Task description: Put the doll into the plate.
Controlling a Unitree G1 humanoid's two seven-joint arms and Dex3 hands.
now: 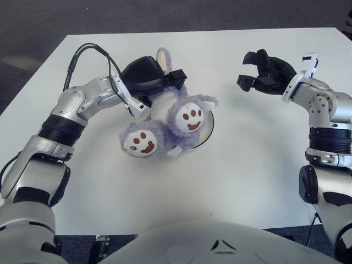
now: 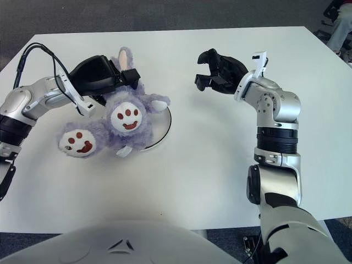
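Note:
A purple plush doll [image 1: 168, 118] with white paw soles lies on its back across the white plate [image 1: 206, 132], its feet sticking out over the plate's front left side. My left hand [image 1: 147, 80] is curled around the doll's upper body behind the feet, near its pink-lined ear [image 1: 161, 56]. My right hand [image 1: 263, 72] hovers to the right of the plate, fingers spread and holding nothing, well apart from the doll. Most of the plate is hidden under the doll.
The white table [image 1: 231, 176] ends in dark floor beyond its far and side edges. A black cable [image 1: 82, 55] loops above my left forearm.

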